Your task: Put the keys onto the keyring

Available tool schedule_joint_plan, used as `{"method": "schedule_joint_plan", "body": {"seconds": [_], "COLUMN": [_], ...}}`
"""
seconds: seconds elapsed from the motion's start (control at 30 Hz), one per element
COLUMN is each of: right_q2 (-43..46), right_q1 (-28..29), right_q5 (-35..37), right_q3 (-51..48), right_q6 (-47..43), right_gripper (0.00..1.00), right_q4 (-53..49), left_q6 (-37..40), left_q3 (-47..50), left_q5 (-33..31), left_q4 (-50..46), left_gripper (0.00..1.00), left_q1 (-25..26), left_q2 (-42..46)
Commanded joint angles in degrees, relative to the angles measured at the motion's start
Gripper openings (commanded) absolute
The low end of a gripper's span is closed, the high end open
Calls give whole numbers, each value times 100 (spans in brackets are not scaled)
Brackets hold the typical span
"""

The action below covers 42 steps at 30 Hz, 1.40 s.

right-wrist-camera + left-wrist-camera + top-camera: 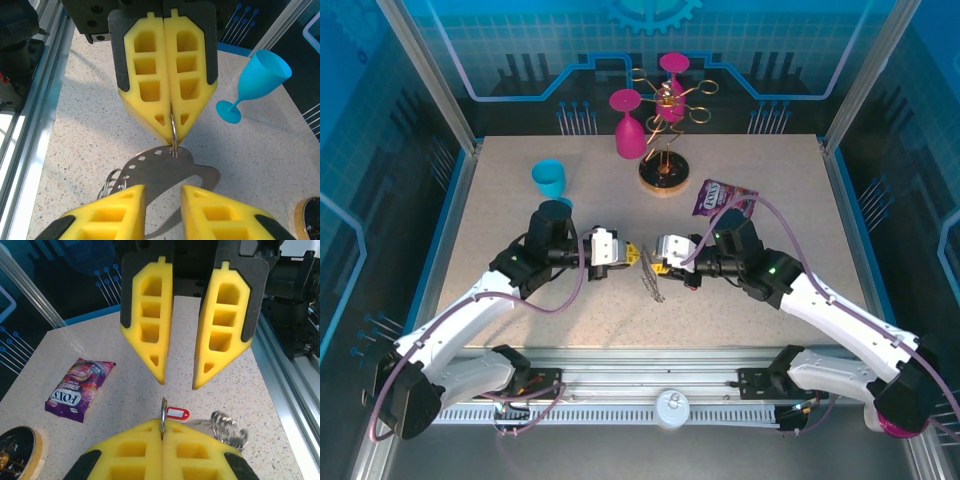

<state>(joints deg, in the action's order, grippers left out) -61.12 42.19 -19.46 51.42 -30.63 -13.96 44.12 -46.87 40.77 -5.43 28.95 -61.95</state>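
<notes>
Left gripper [173,139]: clamped shut on a thin silver ring [163,412], pinched upright and edge-on at the very fingertips.
Right gripper [179,385]: fingers parted a little, nothing between the tips. Faces the other gripper nose to nose above the middle of the table [770,170].
Keys: red key tag [178,413] on the table well below, beneath the right gripper, apart from the pinched ring.
Keyring [165,170]: grey curved body just under the ring, touching it and reaching down toward the gap of the right gripper. Small silver rings [227,424] bunched near the grey body.
Relation that matters: ring straight ahead of the right gripper, on the line joining both grippers, with the grey body between.
Next move, as a judgement: probably a fine pinch by the right arm on the grey body, to line it up with the ring.
</notes>
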Motion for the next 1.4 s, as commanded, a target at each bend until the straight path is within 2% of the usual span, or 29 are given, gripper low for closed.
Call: {"method": "schedule_joint_plan", "body": {"seconds": [0.0,0.93,1.0,1.07,1.13,1.23,1.27,1.37], "right_q2": [-55,-459,-494,-504,-474,-326,-259,-84], "right_q1": [17,269,276,272,266,150,93,-56], "right_q5": [26,-13,-10,-46,-82,-354,-497,-915], "right_q3": [-20,260,287,302,281,133,66,-70], "right_q6": [86,43,22,22,61,258,337,467], "right_gripper": [23,14,10,0,0,0,0,0], "right_q4": [399,648,640,622,646,841,915,1063], "left_q6": [156,194,176,176,161,132,135,116], "left_q3": [47,-384,-409,-445,-494,-499,-492,-431], "left_q5": [227,334,363,370,330,143,75,-97], "left_q4": [277,-476,-510,-586,-692,-870,-945,-1164], "left_gripper": [0,0,0,0,0,21,25,29], "left_q1": [43,111,121,128,124,137,135,127], "left_q2": [118,-134,-128,-129,-111,-43,5,155]}}
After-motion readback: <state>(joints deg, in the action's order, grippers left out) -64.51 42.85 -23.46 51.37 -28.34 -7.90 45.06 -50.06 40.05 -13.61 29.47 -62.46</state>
